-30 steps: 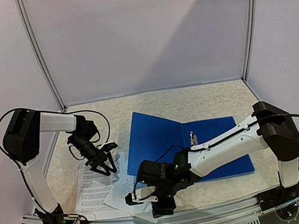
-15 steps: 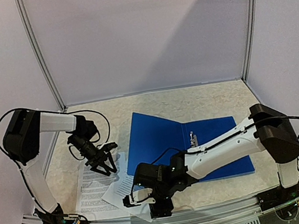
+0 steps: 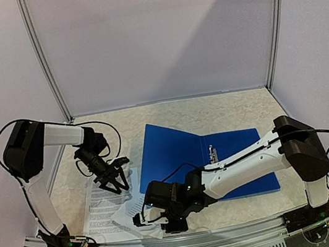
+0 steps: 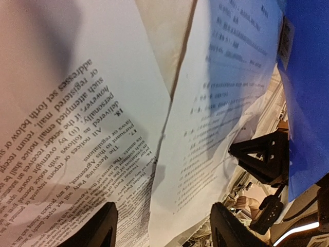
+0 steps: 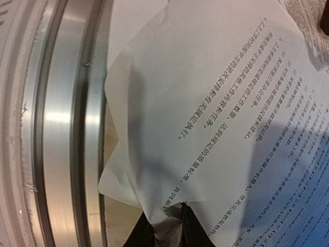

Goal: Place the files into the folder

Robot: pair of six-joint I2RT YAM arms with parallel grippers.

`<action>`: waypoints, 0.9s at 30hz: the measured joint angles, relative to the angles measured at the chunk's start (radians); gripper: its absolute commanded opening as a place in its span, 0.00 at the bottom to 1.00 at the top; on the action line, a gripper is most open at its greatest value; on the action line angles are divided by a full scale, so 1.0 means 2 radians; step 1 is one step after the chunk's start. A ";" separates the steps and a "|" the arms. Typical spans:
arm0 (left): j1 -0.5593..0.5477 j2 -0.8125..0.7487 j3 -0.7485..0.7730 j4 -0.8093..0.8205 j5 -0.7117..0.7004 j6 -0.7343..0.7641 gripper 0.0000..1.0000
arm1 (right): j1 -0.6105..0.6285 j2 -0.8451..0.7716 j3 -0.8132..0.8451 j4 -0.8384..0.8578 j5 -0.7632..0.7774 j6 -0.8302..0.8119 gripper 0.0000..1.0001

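Right gripper (image 5: 167, 222) low; pinching sheet (image 5: 205, 92) (crumpled)

Top view: right arm (image 3: 240, 165) covers the folder (image 3: 168, 148)'s lower middle & much of the near sheet (image 3: 124, 214); its print is too small to read. Right wrist cam: right gripper (image 5: 163, 231) is cut off at btm edge, only fingertips show, w/ the pinched sheet corner partly hidden betw. them. Left wrist cam: folder's label (image 4: 286, 36) is blurred, unreadable.

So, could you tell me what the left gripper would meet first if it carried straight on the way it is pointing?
Most likely paper: the left gripper points where the English-text sheet and the Chinese-text sheet meet; which it would touch first is unclear.
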 measured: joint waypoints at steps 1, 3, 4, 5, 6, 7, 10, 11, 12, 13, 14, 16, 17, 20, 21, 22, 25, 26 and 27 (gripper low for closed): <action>0.000 0.000 0.000 0.001 0.001 -0.001 0.70 | -0.001 0.000 0.001 0.000 0.008 0.000 0.17; -0.001 0.000 -0.005 0.005 0.004 -0.003 0.71 | -0.004 0.000 0.001 0.000 0.026 0.000 0.17; -0.002 0.001 -0.009 0.007 0.006 -0.005 0.71 | -0.004 0.000 0.001 0.002 0.035 -0.001 0.17; -0.004 0.003 -0.011 0.007 0.007 -0.006 0.71 | -0.005 -0.001 0.001 0.003 0.043 -0.001 0.17; -0.006 0.006 -0.011 0.005 0.012 -0.007 0.70 | -0.006 -0.001 0.001 0.004 0.049 -0.001 0.17; -0.007 0.009 -0.011 0.003 0.016 -0.008 0.70 | -0.006 -0.002 0.000 0.005 0.054 -0.001 0.17; -0.009 0.020 -0.008 -0.005 0.030 -0.009 0.67 | -0.006 -0.014 -0.007 0.012 0.064 -0.003 0.17; -0.009 0.024 -0.008 -0.006 0.036 -0.010 0.65 | -0.006 -0.019 -0.009 0.013 0.065 -0.003 0.17; -0.010 0.026 -0.008 -0.007 0.043 -0.010 0.62 | -0.006 -0.023 -0.009 0.014 0.066 -0.003 0.17; -0.011 0.027 -0.008 -0.008 0.049 -0.009 0.58 | -0.006 -0.027 -0.010 0.018 0.067 -0.003 0.17; -0.013 0.030 -0.008 -0.007 0.055 -0.008 0.54 | -0.006 -0.030 -0.010 0.022 0.068 -0.003 0.17; -0.019 0.035 -0.008 -0.008 0.067 -0.004 0.41 | -0.006 -0.033 -0.010 0.031 0.070 -0.005 0.17; -0.023 0.036 -0.007 -0.010 0.071 -0.002 0.35 | -0.006 -0.033 -0.010 0.036 0.072 -0.006 0.17; -0.035 0.040 0.002 -0.021 0.086 0.006 0.14 | -0.006 -0.033 -0.010 0.039 0.076 -0.012 0.17; -0.037 0.041 0.007 -0.027 0.093 0.013 0.03 | -0.006 -0.033 -0.010 0.040 0.077 -0.014 0.18; -0.037 0.041 0.013 -0.032 0.098 0.019 0.00 | -0.006 -0.033 -0.010 0.041 0.078 -0.015 0.20; -0.036 0.041 0.030 -0.048 0.110 0.030 0.00 | -0.006 -0.033 -0.010 0.043 0.080 -0.016 0.34; -0.035 0.041 0.035 -0.054 0.112 0.034 0.00 | -0.006 -0.033 -0.010 0.043 0.082 -0.017 0.43; -0.033 0.041 0.040 -0.059 0.113 0.037 0.00 | -0.006 -0.033 -0.010 0.044 0.085 -0.017 0.48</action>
